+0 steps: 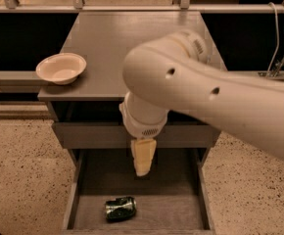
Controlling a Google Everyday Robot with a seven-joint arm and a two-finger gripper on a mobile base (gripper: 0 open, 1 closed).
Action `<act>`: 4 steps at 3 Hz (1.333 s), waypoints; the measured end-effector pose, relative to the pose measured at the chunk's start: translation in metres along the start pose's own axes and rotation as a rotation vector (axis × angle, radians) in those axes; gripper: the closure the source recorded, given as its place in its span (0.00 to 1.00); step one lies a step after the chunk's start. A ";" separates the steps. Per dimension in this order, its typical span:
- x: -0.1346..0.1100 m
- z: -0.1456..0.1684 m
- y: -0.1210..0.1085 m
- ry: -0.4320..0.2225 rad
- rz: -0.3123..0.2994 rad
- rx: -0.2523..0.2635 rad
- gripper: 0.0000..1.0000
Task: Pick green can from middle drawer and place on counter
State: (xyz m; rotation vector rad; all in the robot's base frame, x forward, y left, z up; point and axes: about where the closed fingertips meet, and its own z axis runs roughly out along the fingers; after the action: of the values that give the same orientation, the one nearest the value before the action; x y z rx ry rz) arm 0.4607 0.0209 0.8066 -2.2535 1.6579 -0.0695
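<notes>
From my station, the smooth, rounded cream arm filled the right side, reaching over the flat grey wooden counter. Below, the middle drawer, a shallow grey box, stood open toward me. A round cream bowl sat at the counter's near left corner. The gripper, a tapered cream wedge, hung pointing down above the drawer, holding nothing; open or closed, I couldn't tell. The green can, shiny and dark, lay sideways on the drawer floor, nearer and slightly left.
</notes>
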 end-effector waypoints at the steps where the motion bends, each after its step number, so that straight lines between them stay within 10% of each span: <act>1: 0.004 0.057 0.036 -0.024 0.001 -0.026 0.00; 4: -0.002 0.147 0.074 -0.039 0.014 -0.087 0.00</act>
State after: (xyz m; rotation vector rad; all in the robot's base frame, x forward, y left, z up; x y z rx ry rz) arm 0.4274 0.0396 0.6469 -2.2911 1.6869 0.0507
